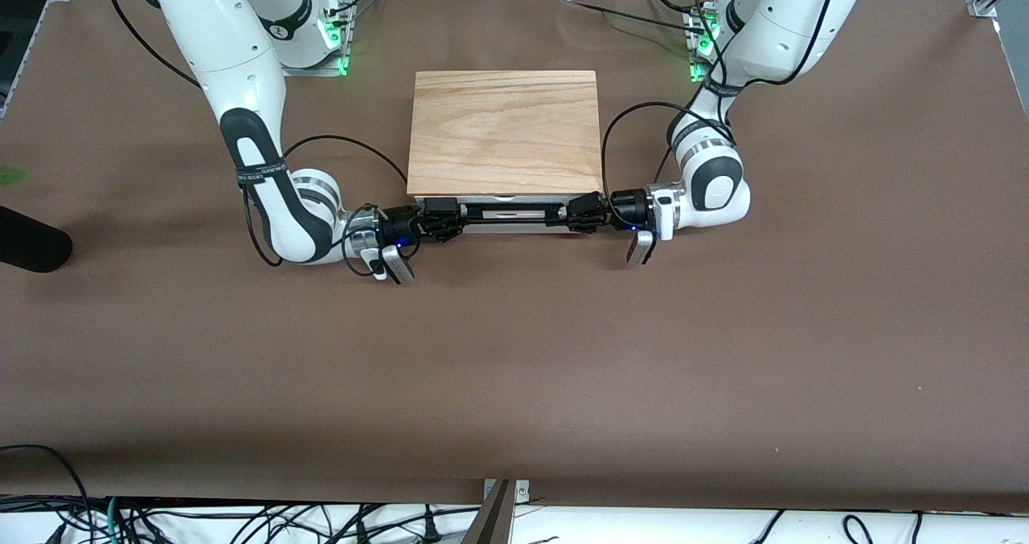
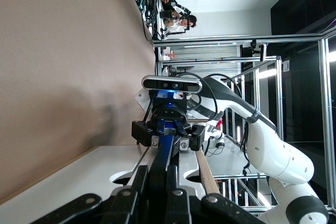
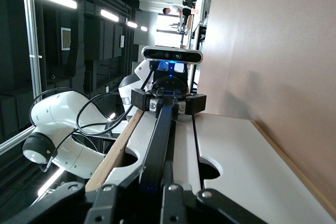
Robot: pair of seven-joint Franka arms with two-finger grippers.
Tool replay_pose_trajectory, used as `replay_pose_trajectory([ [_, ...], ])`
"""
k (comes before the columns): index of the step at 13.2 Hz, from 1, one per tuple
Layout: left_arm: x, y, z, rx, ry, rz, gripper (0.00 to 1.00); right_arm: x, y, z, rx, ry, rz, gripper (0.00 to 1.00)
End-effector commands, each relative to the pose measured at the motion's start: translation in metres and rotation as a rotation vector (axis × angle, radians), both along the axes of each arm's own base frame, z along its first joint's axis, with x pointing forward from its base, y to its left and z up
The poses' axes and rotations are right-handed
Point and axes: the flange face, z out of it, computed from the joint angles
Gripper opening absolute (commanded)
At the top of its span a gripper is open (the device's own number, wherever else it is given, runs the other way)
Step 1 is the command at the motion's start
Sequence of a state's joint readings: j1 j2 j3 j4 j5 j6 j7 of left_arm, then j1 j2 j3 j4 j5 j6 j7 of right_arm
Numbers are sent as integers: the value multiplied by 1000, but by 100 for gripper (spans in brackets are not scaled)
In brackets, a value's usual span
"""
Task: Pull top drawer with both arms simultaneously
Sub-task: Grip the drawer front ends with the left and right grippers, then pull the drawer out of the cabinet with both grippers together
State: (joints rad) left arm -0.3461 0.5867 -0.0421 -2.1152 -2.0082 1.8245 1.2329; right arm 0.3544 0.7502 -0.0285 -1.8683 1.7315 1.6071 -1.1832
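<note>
Drawer-pulling is best done evenly: the right claw (image 1: 452,221) and the left claw (image 1: 572,214) are each closed on an end of the black handle (image 1: 512,215) of the top drawer (image 1: 514,224), so both should draw straight toward the front camera together. The drawer sits shut under the oak cabinet top (image 1: 505,132) mid-desk (image 1: 514,367). Its inside is hidden, and the fingertips are hard to make out.
</note>
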Motion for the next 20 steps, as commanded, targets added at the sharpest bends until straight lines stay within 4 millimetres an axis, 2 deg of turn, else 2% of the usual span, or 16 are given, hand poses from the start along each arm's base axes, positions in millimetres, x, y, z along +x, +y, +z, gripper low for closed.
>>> replay_pose_trajectory([
  [1,-18,-12,-26,41,11,-15,0,32,-12,30,10,-20,-57,0],
  [4,-12,-4,-26,43,10,2,0,42,-17,35,13,-34,-69,0],
  [11,23,6,-31,29,-21,40,0,65,-13,52,-2,5,-78,0],
  [17,47,14,-36,28,-25,64,0,92,-19,52,3,-23,-100,0],
  [20,60,20,-40,28,-35,77,0,102,-21,59,1,8,-104,0],
])
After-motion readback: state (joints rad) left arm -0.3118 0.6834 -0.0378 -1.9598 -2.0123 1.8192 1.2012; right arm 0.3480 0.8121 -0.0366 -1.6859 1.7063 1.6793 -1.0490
